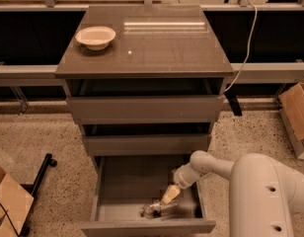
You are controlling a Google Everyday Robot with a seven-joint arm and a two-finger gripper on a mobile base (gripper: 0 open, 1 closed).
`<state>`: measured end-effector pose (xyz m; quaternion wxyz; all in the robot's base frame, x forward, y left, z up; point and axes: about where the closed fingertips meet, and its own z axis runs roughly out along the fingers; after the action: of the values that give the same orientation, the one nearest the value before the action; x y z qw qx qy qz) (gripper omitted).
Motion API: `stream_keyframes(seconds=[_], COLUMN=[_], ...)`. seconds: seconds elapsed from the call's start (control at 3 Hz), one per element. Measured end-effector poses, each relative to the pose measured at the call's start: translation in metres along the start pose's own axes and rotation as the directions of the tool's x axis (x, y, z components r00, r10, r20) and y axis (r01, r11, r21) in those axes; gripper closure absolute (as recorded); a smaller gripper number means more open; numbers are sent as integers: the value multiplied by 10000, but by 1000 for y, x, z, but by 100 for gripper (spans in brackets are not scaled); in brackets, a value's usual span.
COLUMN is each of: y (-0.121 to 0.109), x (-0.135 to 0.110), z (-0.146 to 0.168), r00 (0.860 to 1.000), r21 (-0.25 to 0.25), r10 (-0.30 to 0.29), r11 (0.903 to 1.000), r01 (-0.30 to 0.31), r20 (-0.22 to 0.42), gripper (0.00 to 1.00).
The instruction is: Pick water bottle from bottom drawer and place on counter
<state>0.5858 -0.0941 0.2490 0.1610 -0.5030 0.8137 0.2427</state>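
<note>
The bottom drawer (117,181) is pulled open below two shallower drawers. A small clear crinkled water bottle (153,209) lies on its side near the drawer's front wall. My gripper (169,195) reaches down into the drawer from the right on a white arm (206,164). Its tip is at the bottle's right end, touching or just above it. The counter (157,46) is the glossy grey-brown top of the cabinet, far above the gripper.
A white bowl (95,36) sits at the counter's back left. A cardboard box (296,117) stands on the floor at right, another box (9,201) and a black stand foot (41,174) at left. A cable (246,43) hangs at the cabinet's right.
</note>
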Motion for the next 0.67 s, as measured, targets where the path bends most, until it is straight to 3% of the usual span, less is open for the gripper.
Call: stream_keyframes(seconds=[0.33,0.67], y=[-10,-9], x=[14,15], z=[30,33], r00=[9998,9998], r21=[203,202], r10=[117,146], r11=[9997,9997], r01=[-120,-149], r20=[129,135], gripper=[0,0])
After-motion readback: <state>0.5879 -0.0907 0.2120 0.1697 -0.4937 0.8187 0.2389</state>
